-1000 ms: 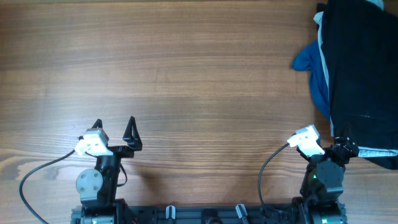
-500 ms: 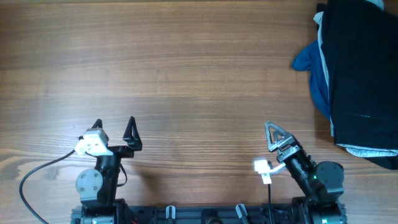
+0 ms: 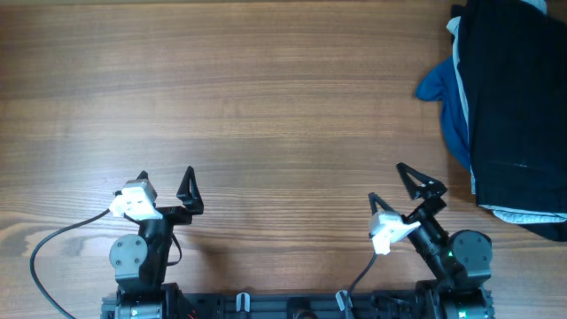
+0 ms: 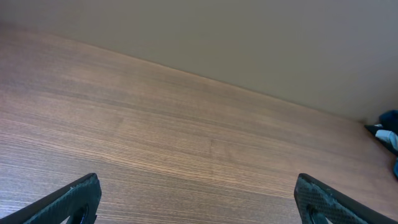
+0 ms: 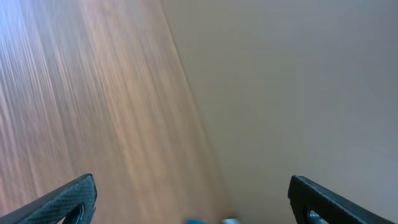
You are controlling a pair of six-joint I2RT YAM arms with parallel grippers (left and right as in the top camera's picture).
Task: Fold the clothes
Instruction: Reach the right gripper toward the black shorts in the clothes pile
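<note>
both grippers are hanging wide open, holding nothing. right gripper is swinging left, away from the black shorts, which are lying bunched at the table's far right edge, overlapping a blue cloth. left gripper is idling by its base. looks like folding isn't really starting yet, and it's needing another reach.
</note>
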